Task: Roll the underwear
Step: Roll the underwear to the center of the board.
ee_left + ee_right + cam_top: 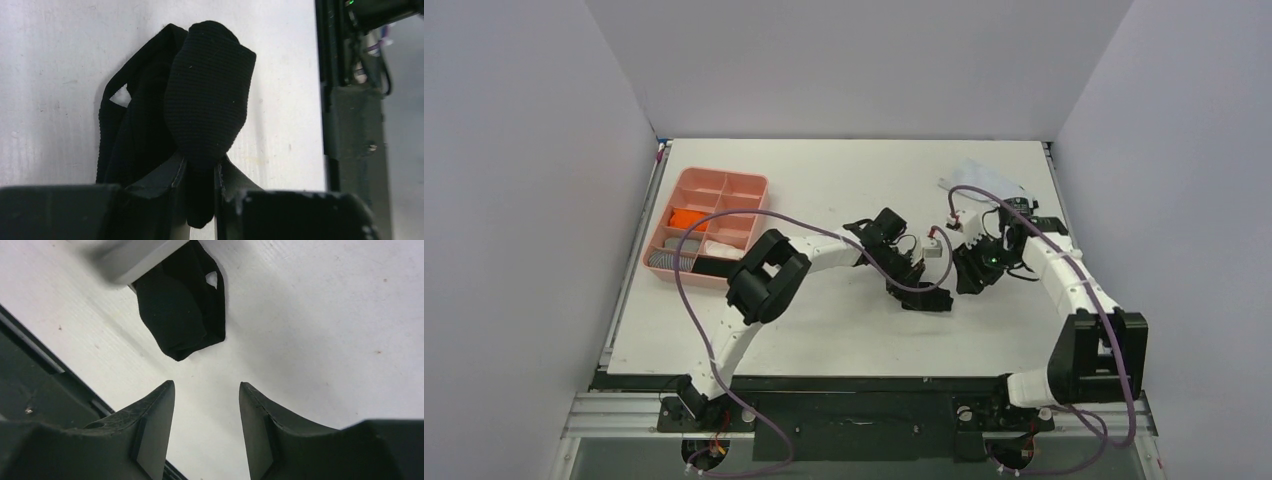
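**Black underwear pinched in your left gripper, right gripper free**

Your left gripper (200, 167) is nearly closed and pinches the black underwear (207, 95), which is bunched into a soft lump at the middle of the table (50, 75). The cloth looks light and limp, and I think it unrolls easily. Take it across the thick rolled part, not at the loose band. Your right gripper (206, 390) stands half open just beside it and holds nothing. Farther away, at the left, the orange underwear (687, 216) lies in the pink tray (722, 174).
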You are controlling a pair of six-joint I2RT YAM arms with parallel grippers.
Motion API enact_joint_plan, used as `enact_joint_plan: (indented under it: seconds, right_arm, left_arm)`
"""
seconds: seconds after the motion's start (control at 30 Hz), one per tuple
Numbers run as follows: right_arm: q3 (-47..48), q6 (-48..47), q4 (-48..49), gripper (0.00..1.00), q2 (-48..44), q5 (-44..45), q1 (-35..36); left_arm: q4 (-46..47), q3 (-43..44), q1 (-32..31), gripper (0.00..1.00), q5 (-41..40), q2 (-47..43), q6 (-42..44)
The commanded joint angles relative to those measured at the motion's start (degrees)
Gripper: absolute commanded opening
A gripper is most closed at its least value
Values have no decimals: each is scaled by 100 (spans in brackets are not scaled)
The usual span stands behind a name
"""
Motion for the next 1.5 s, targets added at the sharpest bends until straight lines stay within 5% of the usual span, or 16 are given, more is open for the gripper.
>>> enact_joint_plan:
  seconds: [0.0,0.17,0.63,1.03,1.47]
  right_arm:
    - [-610,372,1214,47,-933,600,467]
    - [-1281,618,1797,50,-1681,1757,1418]
    - [-1846,641,2212,61,-1821,3789,3536]
    - [-1861,550,2149,66,-1415,4334,4418]
    - [-1824,164,2394,66,-568,4536,4561]
  left_arm:
    - [-1898,351,96,0,-85,1205,-227]
    - [-2424,923,165,0,51,1673,-357]
    - [-2506,1170,200,0,-91,1825,-528]
    - [-2532,1264,239,0,-133,1920,-589]
    - [-2633,1346,256,0,-93,1985,-532]
